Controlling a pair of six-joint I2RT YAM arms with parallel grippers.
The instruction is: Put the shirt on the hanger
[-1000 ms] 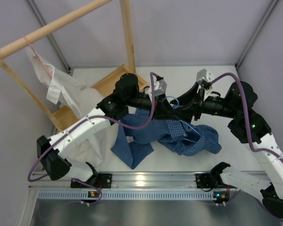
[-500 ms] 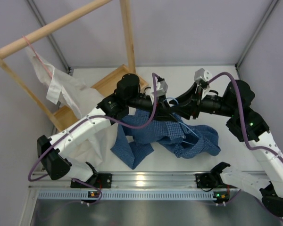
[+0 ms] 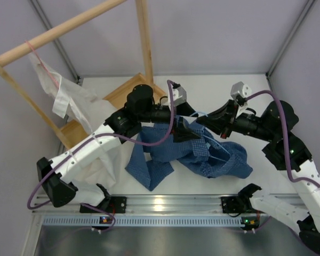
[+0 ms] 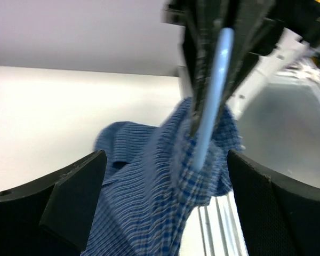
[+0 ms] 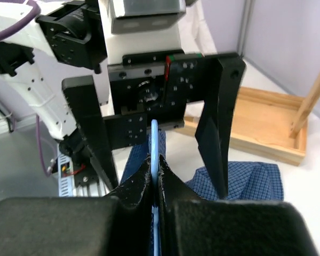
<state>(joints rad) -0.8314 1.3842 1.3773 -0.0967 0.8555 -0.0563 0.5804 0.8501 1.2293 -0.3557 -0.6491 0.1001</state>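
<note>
The right claw (image 5: pixel 155 162) is pinching the hanger (image 5: pixel 154 133) by its thin blue wire, jaws pressed together on it. The left claw (image 4: pixel 165 160) is standing spread wide on either side of that wire, gripping nothing. The shirt (image 3: pixel 160 154) is lying rumpled in the middle of the desk (image 3: pixel 218 88), bunching beneath both claws and trailing toward 7 o'clock. To do this step well, I judge the right arm should be holding the hanger steady while the left claw is taking a fresh bite of cloth near the collar and drawing it over the wire's shoulder. The left arm is reaching in from 8 o'clock and the right from 4 o'clock, wrists facing each other.
</note>
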